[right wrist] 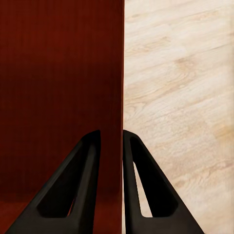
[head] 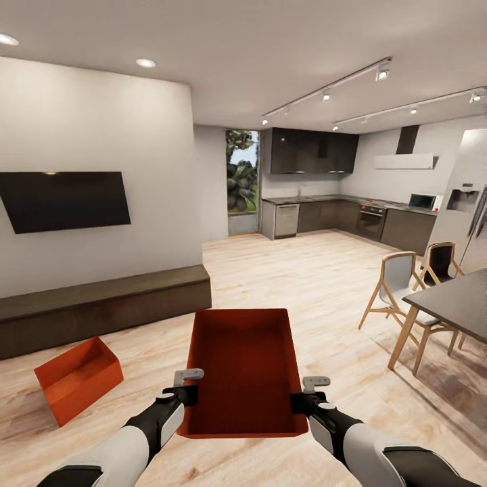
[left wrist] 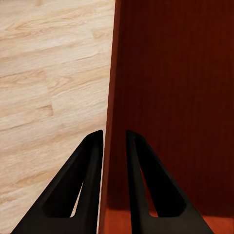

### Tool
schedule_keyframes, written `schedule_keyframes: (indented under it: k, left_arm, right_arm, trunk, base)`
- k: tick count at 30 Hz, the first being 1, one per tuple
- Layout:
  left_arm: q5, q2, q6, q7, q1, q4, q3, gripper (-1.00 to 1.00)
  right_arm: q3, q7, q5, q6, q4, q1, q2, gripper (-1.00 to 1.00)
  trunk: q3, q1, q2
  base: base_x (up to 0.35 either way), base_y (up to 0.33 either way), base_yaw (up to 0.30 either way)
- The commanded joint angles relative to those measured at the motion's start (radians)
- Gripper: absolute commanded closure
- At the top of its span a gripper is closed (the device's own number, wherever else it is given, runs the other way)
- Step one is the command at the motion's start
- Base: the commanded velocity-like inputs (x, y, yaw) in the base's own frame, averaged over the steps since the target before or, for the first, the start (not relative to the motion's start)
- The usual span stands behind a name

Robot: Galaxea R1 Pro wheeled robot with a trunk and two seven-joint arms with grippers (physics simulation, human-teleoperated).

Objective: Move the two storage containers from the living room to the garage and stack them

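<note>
Currently I hold one bin (head: pixel 247 368) aloft over the wood floor (head: pixel 318 284), left gripper (left wrist: pixel 113 146) and right gripper (right wrist: pixel 111 146) each clamped on a side wall. Second bin (head: pixel 78 379) lies by the bench (head: pixel 101 308). Next, I judge: carry to garage.

Left gripper (head: pixel 189 384), right gripper (head: pixel 306 392) clamped, arms forward.

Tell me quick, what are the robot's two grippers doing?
Left gripper: shut on the held storage container's left wall.
Right gripper: shut on its right wall.
</note>
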Motion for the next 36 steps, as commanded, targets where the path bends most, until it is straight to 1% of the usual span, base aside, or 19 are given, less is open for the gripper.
schedule_keyframes:
  k: [1, 22, 36]
  left_arm:
    - [-0.017, 0.008, 0.003, 0.013, -0.001, -0.011, 0.02, 1.0]
    - [-0.017, 0.008, 0.003, 0.013, -0.001, -0.011, 0.02, 1.0]
    - [-0.017, 0.008, 0.003, 0.013, -0.001, -0.011, 0.02, 1.0]
  right_arm:
    - [0.0, -0.014, -0.012, -0.005, 0.006, 0.0, -0.001, 1.0]
    - [0.0, -0.014, -0.012, -0.004, 0.006, 0.0, -0.001, 1.0]
    - [0.0, -0.014, -0.012, -0.005, 0.006, 0.0, -0.001, 1.0]
  trunk:
    - [0.0, 0.0, -0.001]
    - [0.0, 0.0, -0.001]
    - [0.0, 0.0, -0.001]
  base:
    - [0.0, 0.0, -0.012]
    - [0.0, 0.0, -0.009]
    - [0.0, 0.0, -0.259]
